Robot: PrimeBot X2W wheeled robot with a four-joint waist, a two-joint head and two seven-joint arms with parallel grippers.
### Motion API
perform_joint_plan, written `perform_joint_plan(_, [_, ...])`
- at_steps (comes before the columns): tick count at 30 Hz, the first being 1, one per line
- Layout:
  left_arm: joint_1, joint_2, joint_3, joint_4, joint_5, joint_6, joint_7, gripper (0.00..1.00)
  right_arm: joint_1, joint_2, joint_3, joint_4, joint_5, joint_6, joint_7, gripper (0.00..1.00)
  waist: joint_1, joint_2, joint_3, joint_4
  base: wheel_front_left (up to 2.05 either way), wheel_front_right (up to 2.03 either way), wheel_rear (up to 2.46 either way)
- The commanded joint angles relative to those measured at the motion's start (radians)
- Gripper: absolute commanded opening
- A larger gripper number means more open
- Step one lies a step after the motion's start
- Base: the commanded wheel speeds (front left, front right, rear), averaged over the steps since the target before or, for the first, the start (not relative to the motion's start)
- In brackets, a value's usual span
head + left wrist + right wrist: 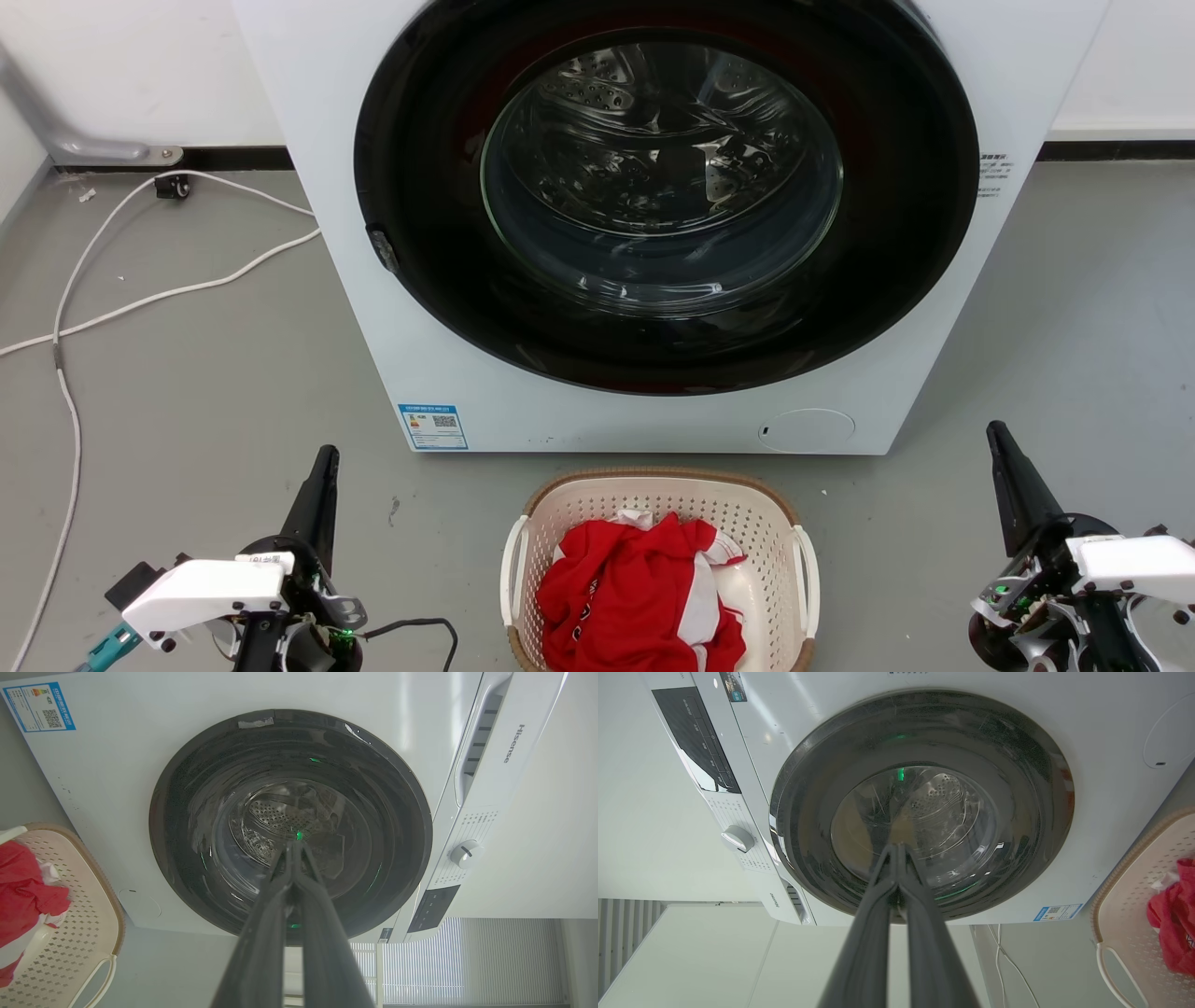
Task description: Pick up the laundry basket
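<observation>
Basket position: the laundry basket [738, 511] sits on the floor just before the washing machine [485, 392], between both claws and apart from them. Left claw [326, 459] and right claw [998, 437] each have fingers pressed together, empty. Risk: an uneven lift by the thin white handles [808, 579] could tip it and spill the red garment [635, 588].

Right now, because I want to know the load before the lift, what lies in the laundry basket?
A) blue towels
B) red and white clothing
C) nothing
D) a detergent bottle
B: red and white clothing is heaped inside the laundry basket, which stands on the floor in front of the washing machine.
</observation>
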Motion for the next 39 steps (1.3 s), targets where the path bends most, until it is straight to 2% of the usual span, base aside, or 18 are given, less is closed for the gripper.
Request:
perform_joint_plan(1, [-0.01,-0.001,0.002,0.001,0.006,-0.002,0.004,0.0,-0.013,0.004,-0.002,0.001,0.0,0.0,0.002,0.0,0.0,0.0,0.0,0.0,0.0,0.0,0.0])
perform_joint_plan(16, [-0.01,-0.003,0.006,0.001,0.007,-0.002,0.005,0.0,-0.013,0.005,-0.002,0.001,-0.001,0.0,0.003,0.0,0.0,0.0,0.0,0.0,0.0,0.0,0.0])
perform_joint_plan(17, [0.0,-0.003,0.004,0.0,0.005,0.0,0.005,1.0,0.0,0.001,-0.001,0.0,0.0,0.0,0.0,1.0,0.0,0.0,0.0,0.0,0.0,0.0,0.0])
perform_joint_plan(25, [0.01,-0.007,-0.03,-0.006,0.019,0.0,-0.023,1.0,0.021,0.002,0.016,-0.005,-0.02,0.0,-0.03,1.0,0.0,0.0,0.0,0.0,0.0,0.0,0.0])
perform_joint_plan(32, [0.017,-0.008,-0.052,-0.039,0.093,0.0,-0.058,1.0,0.036,0.002,0.035,-0.036,-0.105,0.0,-0.064,1.0,0.0,0.0,0.001,0.0,0.0,0.0,0.0])
perform_joint_plan(35, [0.019,-0.008,-0.061,-0.058,0.152,0.0,-0.071,1.0,0.042,0.002,0.039,-0.052,-0.164,0.0,-0.078,1.0,0.0,0.0,0.001,0.0,0.0,0.0,0.0])
perform_joint_plan(39, [0.024,-0.008,-0.078,-0.088,0.268,0.0,-0.096,1.0,0.056,0.002,0.043,-0.091,-0.319,0.0,-0.104,1.0,0.0,0.0,0.001,0.001,0.0,0.0,0.0])
